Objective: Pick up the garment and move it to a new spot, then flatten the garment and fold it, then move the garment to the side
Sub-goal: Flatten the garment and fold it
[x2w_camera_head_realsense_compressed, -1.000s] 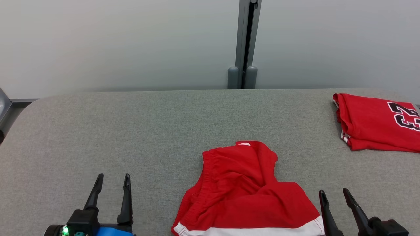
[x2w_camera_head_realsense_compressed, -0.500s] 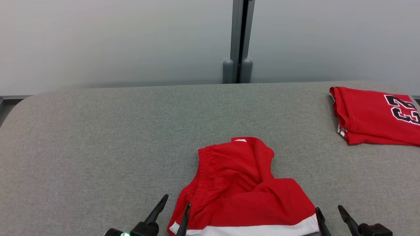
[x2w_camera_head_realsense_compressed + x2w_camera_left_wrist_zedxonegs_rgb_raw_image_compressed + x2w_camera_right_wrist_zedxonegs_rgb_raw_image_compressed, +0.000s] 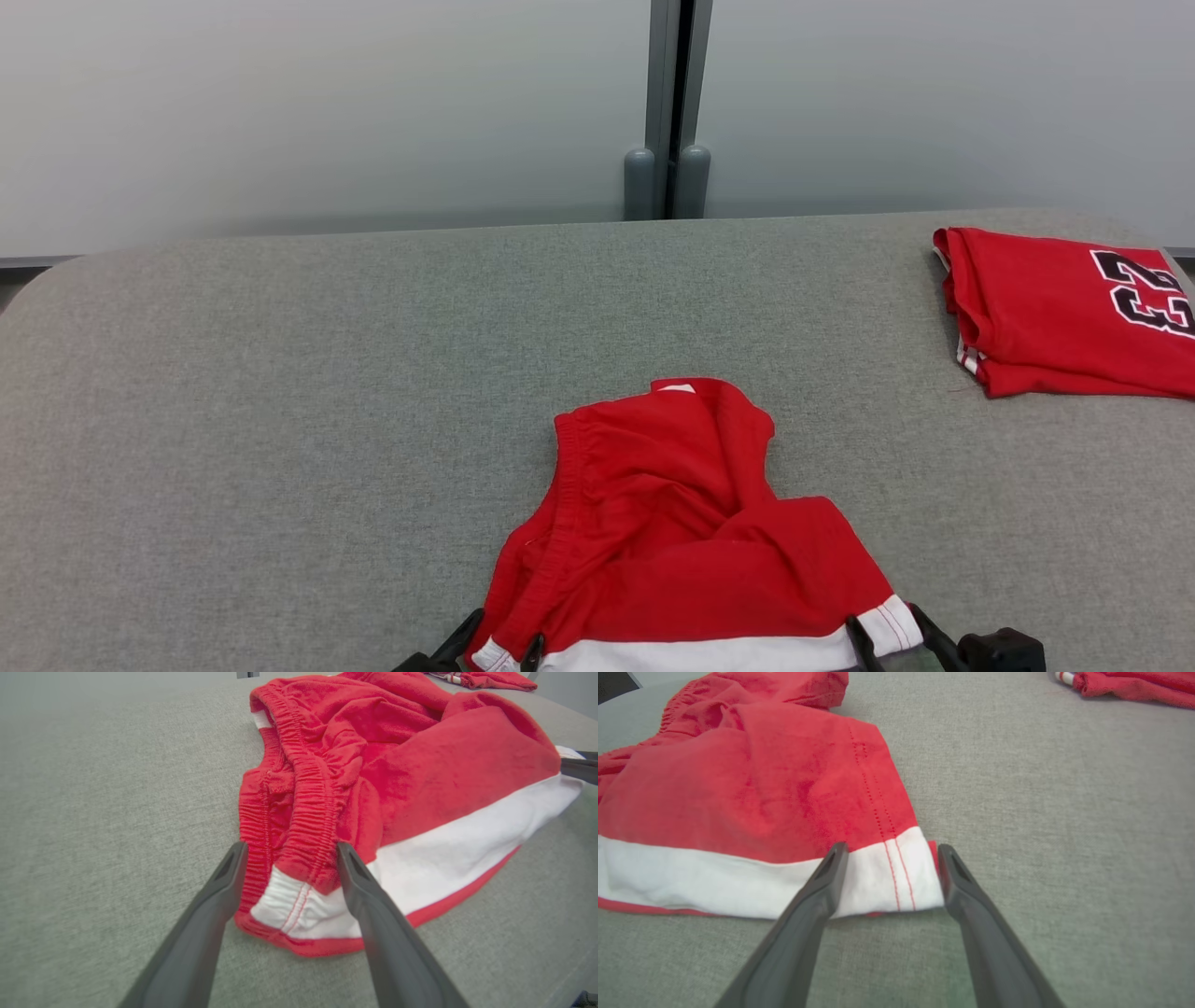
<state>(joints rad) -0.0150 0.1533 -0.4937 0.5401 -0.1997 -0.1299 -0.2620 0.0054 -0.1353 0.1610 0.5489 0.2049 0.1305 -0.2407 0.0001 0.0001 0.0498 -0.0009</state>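
The head camera looks from high up, forward and down, over the grey counter point(image 3: 280, 373) to the pale wall point(image 3: 327, 112) behind it. It is the farthest and widest view: the red garment point(image 3: 672, 523) lies at its bottom edge and the folded jersey point(image 3: 1046, 317) at its far right. The left wrist camera sits low over the counter and looks along the left arm's fingers point(image 3: 205, 919) at the garment's left corner, very near. The right wrist camera is equally low and near, looking along the right arm's fingers point(image 3: 808, 914) at the right corner. All three views share the garment's white band. Both wrist views catch the jersey at their top edge.
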